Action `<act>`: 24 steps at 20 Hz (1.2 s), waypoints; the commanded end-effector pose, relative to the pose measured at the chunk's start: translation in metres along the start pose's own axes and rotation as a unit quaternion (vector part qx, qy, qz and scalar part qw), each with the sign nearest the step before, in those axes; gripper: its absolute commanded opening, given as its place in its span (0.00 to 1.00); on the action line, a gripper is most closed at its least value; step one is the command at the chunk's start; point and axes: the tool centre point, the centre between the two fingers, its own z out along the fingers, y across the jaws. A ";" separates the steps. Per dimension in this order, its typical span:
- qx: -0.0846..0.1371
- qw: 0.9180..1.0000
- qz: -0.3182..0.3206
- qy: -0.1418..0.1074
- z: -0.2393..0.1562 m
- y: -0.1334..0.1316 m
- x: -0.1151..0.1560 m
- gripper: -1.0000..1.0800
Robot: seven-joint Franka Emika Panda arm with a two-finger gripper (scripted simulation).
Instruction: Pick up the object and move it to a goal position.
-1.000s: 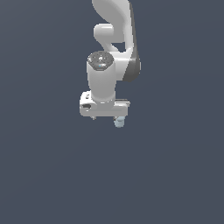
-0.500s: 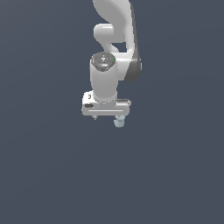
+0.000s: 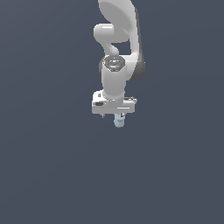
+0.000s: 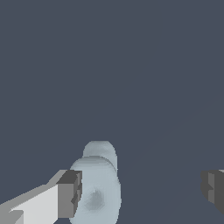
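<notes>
The object [image 3: 119,121] is a tiny pale light-blue stubby cylinder just under the white gripper bar, toward the exterior view's right end of it. In the wrist view the object [image 4: 98,190] lies between the fingers, close against one grey fingertip [image 4: 69,194], while the other fingertip [image 4: 213,190] stands far from it. My gripper [image 3: 113,115] points down over the object, and in the wrist view the gripper [image 4: 141,192] is open wide and not closed on the object.
A plain dark grey-blue surface [image 3: 52,175] fills both views. The white arm [image 3: 120,26] rises above the gripper. Nothing else shows.
The gripper bar has shifted a little toward the exterior view's right. The object has stayed in about the same place under it.
</notes>
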 end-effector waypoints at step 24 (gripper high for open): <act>0.003 1.000 -0.020 0.009 0.044 -0.041 -0.049 0.96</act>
